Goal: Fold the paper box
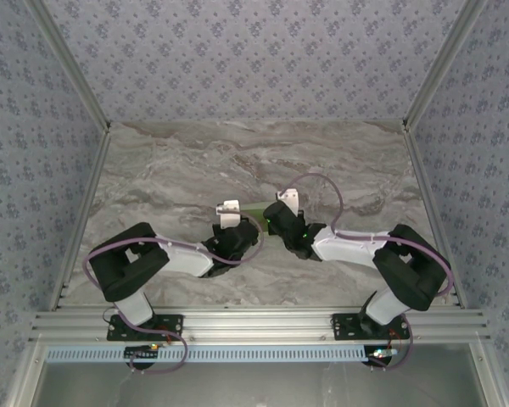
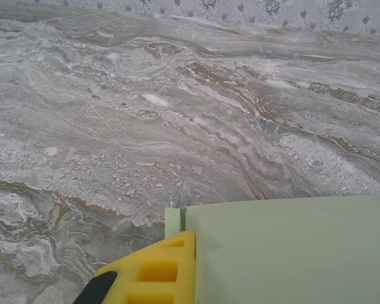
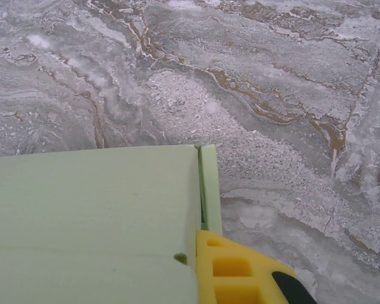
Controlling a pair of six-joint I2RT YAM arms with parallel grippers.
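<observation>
The paper box (image 1: 254, 211) sits near the middle of the table (image 1: 195, 161), a little nearer the near edge than the far one, between the two arms' ends. From above it shows as a thin pale green strip. In the left wrist view its flat top panel (image 2: 291, 247) fills the lower right, with a narrow folded strip along its left end; in the right wrist view the same panel (image 3: 95, 215) fills the lower left, with a matching strip along its right end. The panel hides the inside of the box. The left gripper (image 1: 248, 225) is clenched on the box's left end: one yellow finger (image 2: 161, 269) lies against the outside of that end, and the other finger is hidden under the card. The right gripper (image 1: 270, 219) is clenched on the opposite end in the same way, its yellow finger (image 3: 231, 272) touching the end strip. Bare marble runs from the box to the far edge and out to the left and right edges, where patterned walls (image 1: 34, 127) rise. An aluminium rail (image 1: 254, 322) carrying both arm bases runs along the near edge.
</observation>
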